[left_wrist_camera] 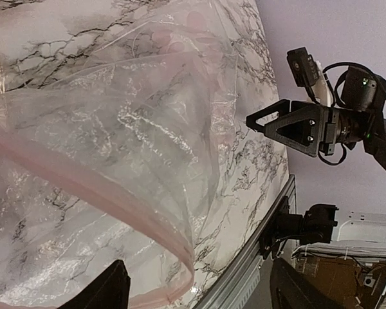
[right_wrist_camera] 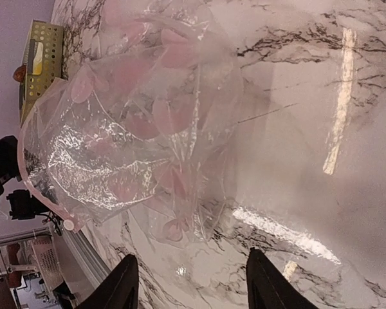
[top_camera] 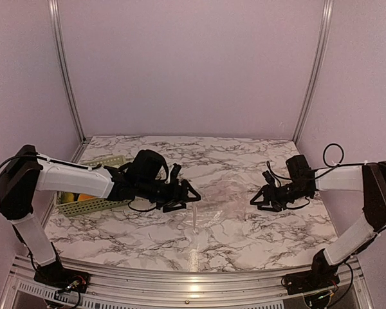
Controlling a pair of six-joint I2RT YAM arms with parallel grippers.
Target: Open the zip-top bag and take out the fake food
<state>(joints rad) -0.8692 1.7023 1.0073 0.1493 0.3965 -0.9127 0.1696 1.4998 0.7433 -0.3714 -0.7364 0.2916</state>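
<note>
Left end effector [top_camera: 188, 201] spread, low beside zip-top bag [top_camera: 209, 219]; right end effector [top_camera: 257, 203] likewise spread, opposite it.

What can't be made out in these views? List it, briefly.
Top view: left arm covers most of the pale green basket; fake food inside mostly hidden.
Right wrist view: basket partly hidden by the zip-top bag.
Left wrist view: left gripper fingertips cut off below; contact with the zip-top bag unclear.
</note>
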